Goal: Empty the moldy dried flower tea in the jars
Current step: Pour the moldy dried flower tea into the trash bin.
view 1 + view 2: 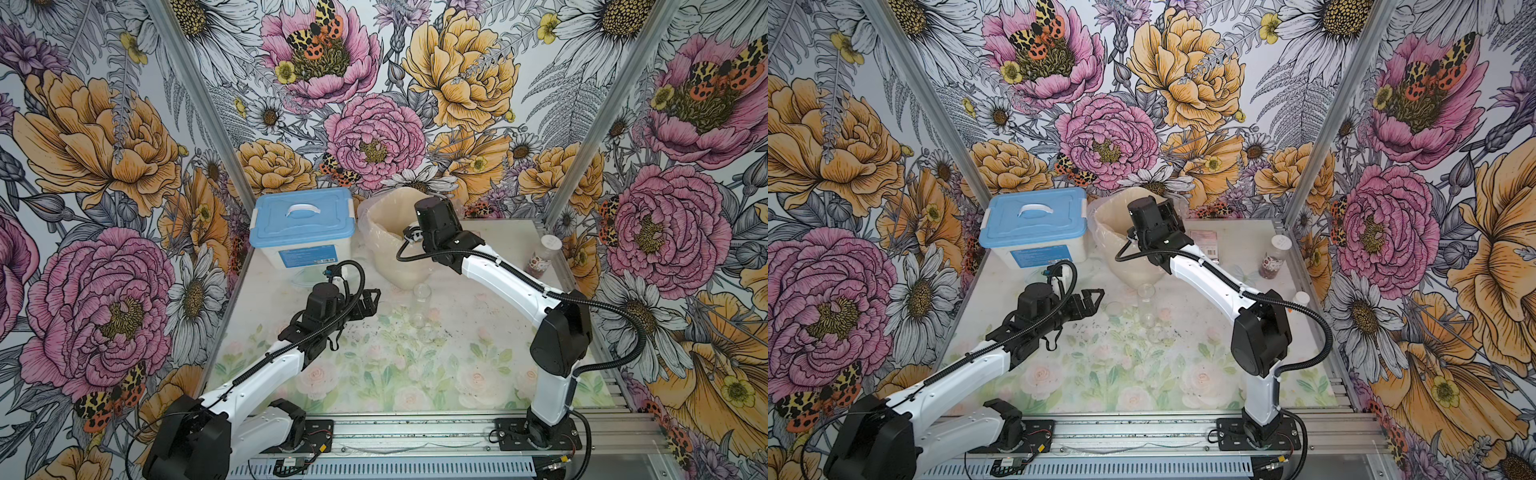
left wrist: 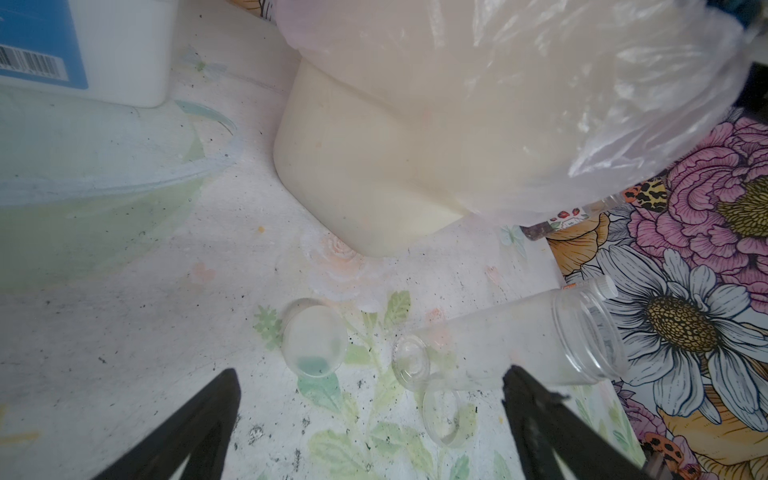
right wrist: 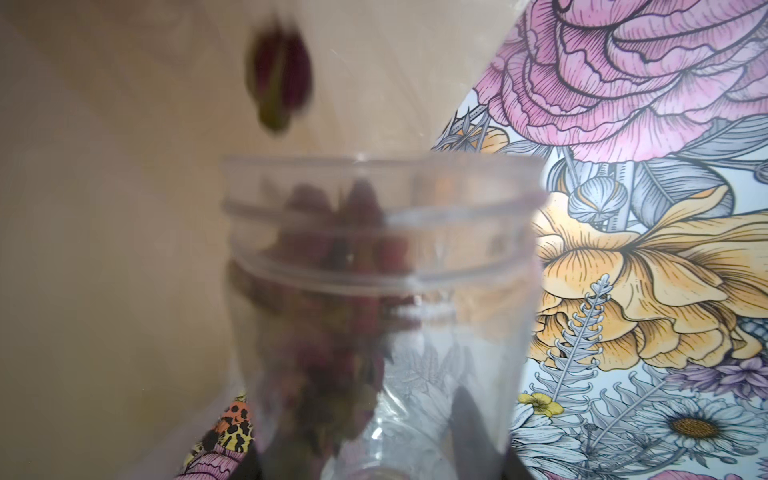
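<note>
R hand (image 1: 1168,214) grips a clear jar (image 3: 374,266), tipped mouth-first into the lined bin (image 1: 386,249) beneath it. Pouring step: one bud (image 3: 279,79) is out past the rim, blurred as if falling. More buds (image 3: 332,249) sit inside. L hand (image 1: 371,302) is wide open & holds nothing, over the bench (image 1: 457,374), w/ an empty jar (image 2: 519,336) standing just ahead. Next, probably: shake till clear. The capped labelled jar (image 1: 542,259), well apart on R hand's outer side, needs its lid off.

Robot test booth: aluminium frame (image 1: 205,104), floral-printed walls (image 1: 83,166).
</note>
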### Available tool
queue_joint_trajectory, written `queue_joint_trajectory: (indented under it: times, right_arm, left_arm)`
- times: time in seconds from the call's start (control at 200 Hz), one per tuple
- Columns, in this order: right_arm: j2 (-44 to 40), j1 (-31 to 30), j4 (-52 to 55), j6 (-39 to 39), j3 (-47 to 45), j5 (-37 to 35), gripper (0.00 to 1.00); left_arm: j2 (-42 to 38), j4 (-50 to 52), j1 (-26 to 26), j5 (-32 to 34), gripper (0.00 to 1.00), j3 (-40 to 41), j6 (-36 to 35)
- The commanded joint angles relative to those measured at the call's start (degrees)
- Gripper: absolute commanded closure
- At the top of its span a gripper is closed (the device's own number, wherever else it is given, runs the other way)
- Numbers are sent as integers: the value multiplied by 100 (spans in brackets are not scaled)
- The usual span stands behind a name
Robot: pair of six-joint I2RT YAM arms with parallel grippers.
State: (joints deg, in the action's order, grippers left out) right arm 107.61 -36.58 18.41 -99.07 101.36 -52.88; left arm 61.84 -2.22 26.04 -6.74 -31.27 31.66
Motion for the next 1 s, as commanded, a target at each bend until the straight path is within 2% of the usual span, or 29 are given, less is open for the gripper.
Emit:
queue_joint_trajectory:
  times: [0.0,0.505,0.995]
  right_arm:
    - [-245,-29,-765,-706,-78,23,100]
    - [-311,-30,-1006,-1739,-48,484,100]
    - [-348,1,-637,-1923,210,578,100]
  left_arm:
    - [-53,-191,-56,-109,1,94,88]
    - [-63,-354,-69,-165,1,173,151]
    - [38,-576,-78,-255,1,241,200]
